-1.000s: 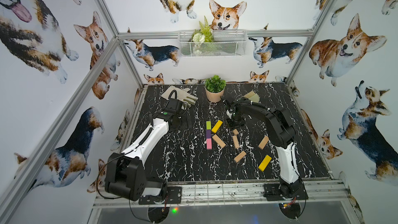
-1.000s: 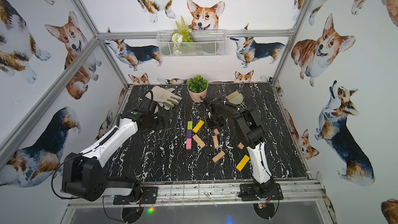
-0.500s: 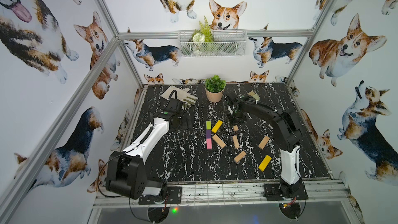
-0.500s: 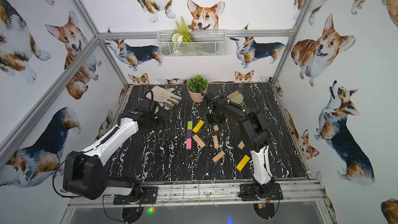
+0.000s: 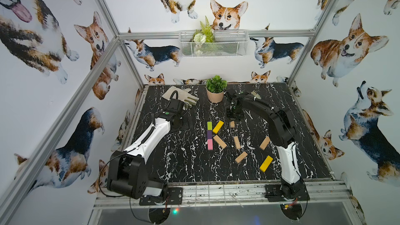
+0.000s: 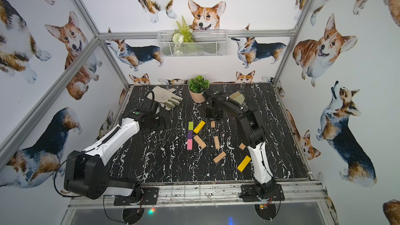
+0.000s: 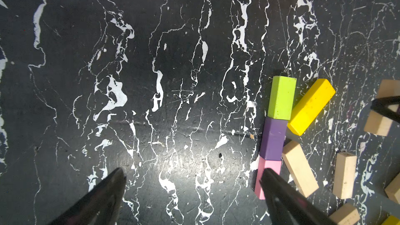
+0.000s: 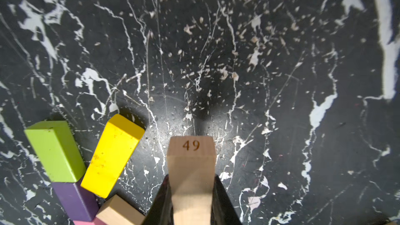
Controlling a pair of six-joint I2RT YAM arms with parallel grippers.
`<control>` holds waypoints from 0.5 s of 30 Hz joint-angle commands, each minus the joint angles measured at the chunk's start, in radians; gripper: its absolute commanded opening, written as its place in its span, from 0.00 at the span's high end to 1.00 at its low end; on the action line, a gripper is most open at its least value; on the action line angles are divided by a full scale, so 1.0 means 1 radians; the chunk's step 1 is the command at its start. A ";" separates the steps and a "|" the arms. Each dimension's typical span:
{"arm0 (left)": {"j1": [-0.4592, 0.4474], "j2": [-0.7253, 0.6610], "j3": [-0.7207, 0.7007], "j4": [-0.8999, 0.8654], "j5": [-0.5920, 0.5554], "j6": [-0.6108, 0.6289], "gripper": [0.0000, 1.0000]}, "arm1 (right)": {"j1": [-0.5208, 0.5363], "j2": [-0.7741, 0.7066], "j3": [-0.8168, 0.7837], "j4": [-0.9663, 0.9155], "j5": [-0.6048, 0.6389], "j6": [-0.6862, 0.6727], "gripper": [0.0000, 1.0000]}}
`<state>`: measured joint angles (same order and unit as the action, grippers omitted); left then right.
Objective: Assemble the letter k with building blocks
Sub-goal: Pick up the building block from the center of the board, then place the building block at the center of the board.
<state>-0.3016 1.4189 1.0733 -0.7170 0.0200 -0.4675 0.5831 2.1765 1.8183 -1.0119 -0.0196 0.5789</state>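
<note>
A lime green block (image 5: 209, 125), a purple block (image 5: 209, 134) and a pink block (image 5: 210, 144) lie end to end in a straight column. A yellow block (image 5: 218, 126) and a tan block (image 5: 220, 141) slant off its right side. My right gripper (image 8: 191, 178) is shut on a tan block marked 49 (image 8: 191, 161), just right of the yellow block (image 8: 112, 154); in a top view that block (image 6: 212, 124) hangs under the right gripper (image 6: 213, 115). My left gripper (image 7: 193, 170) is open and holds nothing, with one finger (image 7: 279, 191) over the pink block (image 7: 267, 167).
Three loose tan blocks (image 5: 237, 142) (image 5: 241, 157) (image 5: 264, 143) and a second yellow block (image 5: 266, 163) lie by the right arm's base. A potted plant (image 5: 215, 91) and a work glove (image 5: 180, 96) sit at the back. Walls enclose the marble tabletop (image 5: 184, 159).
My right gripper has shut on the tan block marked 49, and the right arm's elbow is about where it was. The left arm has stayed in place.
</note>
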 commanded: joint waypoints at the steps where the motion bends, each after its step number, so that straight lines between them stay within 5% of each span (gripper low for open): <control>1: 0.002 0.003 0.004 0.010 -0.005 -0.003 0.01 | 0.002 0.021 -0.006 -0.019 -0.015 0.030 0.80; 15: 0.002 0.008 0.002 0.013 0.001 -0.006 0.00 | -0.011 0.077 -0.010 -0.017 -0.002 0.001 0.80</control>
<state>-0.3016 1.4239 1.0733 -0.7162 0.0204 -0.4721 0.5751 2.2482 1.8122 -1.0130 -0.0277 0.5808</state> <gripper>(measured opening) 0.995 0.248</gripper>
